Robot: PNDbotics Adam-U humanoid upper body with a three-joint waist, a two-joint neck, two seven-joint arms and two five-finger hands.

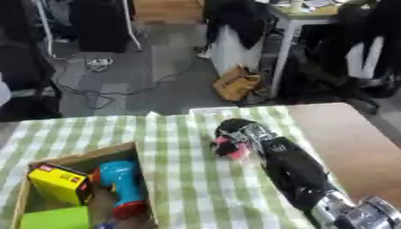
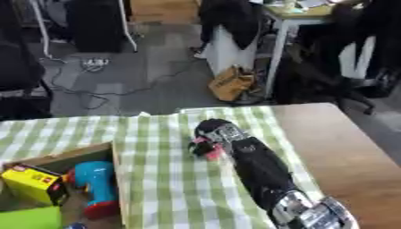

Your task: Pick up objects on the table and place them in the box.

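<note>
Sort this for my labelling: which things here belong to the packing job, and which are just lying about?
Job:
cardboard box
yellow carton
blue toy drill
green item
pink object in right hand

Lying about:
brown bag
floor cables

Reached in from five o'clock with the right hand (image 1: 235, 134), fingers curled round something pink (image 1: 232, 150) over the checked cloth (image 1: 188, 179). Kept a yellow carton (image 1: 59, 182) and blue toy drill (image 1: 121, 181) in the box (image 1: 86, 156) at eight o'clock.

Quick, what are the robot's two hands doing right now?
Right hand: fingers curled round a small pink object above the checked cloth.
Left hand: not in view.
</note>
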